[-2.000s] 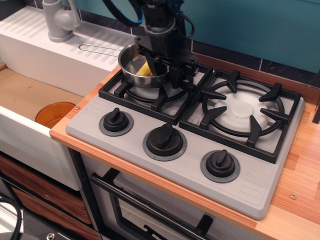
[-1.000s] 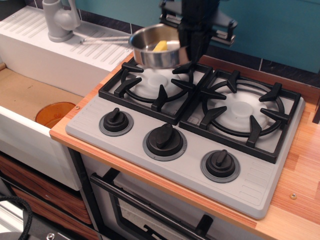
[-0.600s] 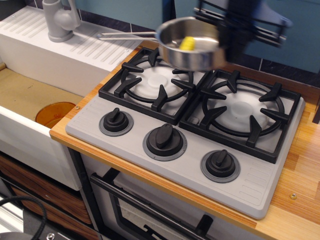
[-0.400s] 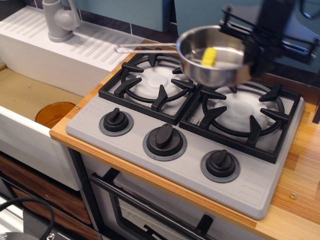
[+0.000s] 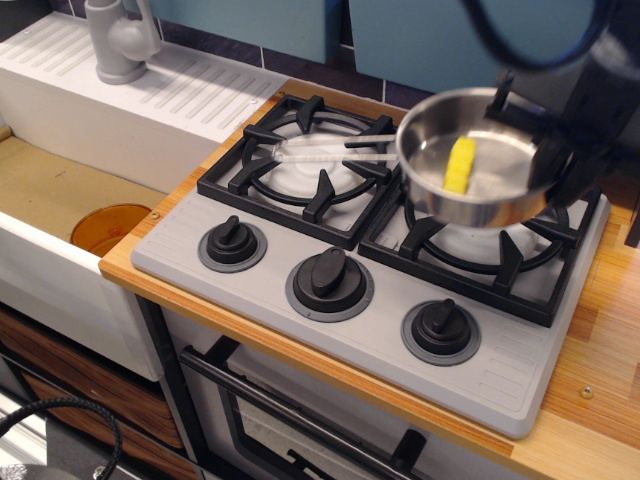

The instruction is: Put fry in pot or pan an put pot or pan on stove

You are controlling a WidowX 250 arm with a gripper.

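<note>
The shiny steel saucepan (image 5: 480,185) hangs in the air above the right burner of the grey stove (image 5: 380,330). Its wire-loop handle (image 5: 330,152) points left over the left burner. The yellow fry (image 5: 460,165) lies inside the pan. My black gripper (image 5: 565,150) is shut on the pan's right rim and holds it up. Its fingers are partly blurred and cut by the frame's right side.
Three black knobs (image 5: 329,272) line the stove's front. A white sink with a grey faucet (image 5: 118,40) is at the left. An orange translucent dish (image 5: 110,228) lies in the sink basin. A wooden counter (image 5: 600,350) borders the stove at the right.
The gripper lifted the pan with the fry off the left burner and carried it to the right. It now hangs lower over the right burner.
</note>
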